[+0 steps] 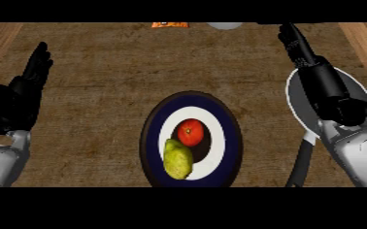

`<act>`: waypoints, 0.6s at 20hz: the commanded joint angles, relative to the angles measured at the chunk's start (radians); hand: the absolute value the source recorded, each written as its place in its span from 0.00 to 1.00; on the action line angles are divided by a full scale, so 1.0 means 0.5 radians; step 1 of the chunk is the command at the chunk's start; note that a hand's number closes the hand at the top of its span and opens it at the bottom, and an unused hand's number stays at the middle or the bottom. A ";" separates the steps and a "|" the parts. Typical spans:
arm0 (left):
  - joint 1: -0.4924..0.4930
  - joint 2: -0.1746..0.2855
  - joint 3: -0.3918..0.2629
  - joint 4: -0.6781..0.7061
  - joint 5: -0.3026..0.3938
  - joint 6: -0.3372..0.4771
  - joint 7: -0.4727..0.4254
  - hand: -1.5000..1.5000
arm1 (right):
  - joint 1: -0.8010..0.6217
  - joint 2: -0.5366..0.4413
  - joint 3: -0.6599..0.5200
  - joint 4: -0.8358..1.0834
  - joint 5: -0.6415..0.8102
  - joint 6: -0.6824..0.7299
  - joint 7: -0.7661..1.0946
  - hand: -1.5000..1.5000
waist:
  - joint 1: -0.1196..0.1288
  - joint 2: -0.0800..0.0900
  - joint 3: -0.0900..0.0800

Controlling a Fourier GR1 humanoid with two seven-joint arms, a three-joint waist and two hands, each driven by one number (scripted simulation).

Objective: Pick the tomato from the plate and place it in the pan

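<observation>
Brown wood with a coarse, streaky grain makes up the table (93, 102), which fills most of the view.

At the middle of the near edge lies a round plate (152, 140) with a dark blue rim, a white ring and a dark centre. A yellow-green pear (177, 159) lies on the near part of the plate, leaning toward its left side. The red tomato (191, 132) sits on the plate just beyond the pear, touching it or very nearly so, over the dark centre. No hand is on it.

Toward the near right corner, the black handle (299, 165) of a pan (296, 107) runs away from the near edge to a grey bowl with a white rim close to the table's right edge. The pan is apart from the plate, with bare wood between them.

The right hand (328, 91) is over the pan bowl and covers much of it. Its fingers (292, 38) are stretched out straight toward the far edge and hold nothing. The grey right forearm (347, 150) crosses the pan's near rim.

The left hand (23, 97) rests at the table's left edge, well apart from the plate, fingers straight, pointing to the far edge, holding nothing.

On the far edge, an orange packet (170, 24) lies beside a pale grey round object (225, 25); both are cut off. Lighter wood strips (355, 34) show at the far corners.
</observation>
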 commanded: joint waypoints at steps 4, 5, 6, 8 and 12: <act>-0.069 -0.217 -0.037 -0.056 0.158 -0.047 0.035 0.50 | -0.292 0.271 0.247 0.078 -0.269 0.476 -0.008 1.00 | 0.155 -0.032 -0.043; -0.103 -0.248 -0.042 -0.068 0.178 -0.041 0.049 0.50 | -0.401 0.390 0.298 0.106 -0.328 0.508 0.039 1.00 | 0.216 -0.019 -0.044; -0.080 -0.334 -0.073 -0.061 0.221 -0.041 0.037 0.50 | -0.446 0.441 0.359 0.102 -0.381 0.609 0.035 1.00 | 0.242 -0.010 -0.047; -0.013 -0.416 -0.054 -0.046 0.320 -0.053 0.074 0.50 | -0.487 0.137 0.404 0.283 0.077 0.532 0.115 1.00 | 0.106 -0.047 -0.047; 0.106 -0.368 0.018 -0.044 0.341 -0.112 0.019 0.50 | -0.193 -0.105 0.437 0.045 0.293 0.634 -0.305 0.00 | 0.034 -0.064 -0.043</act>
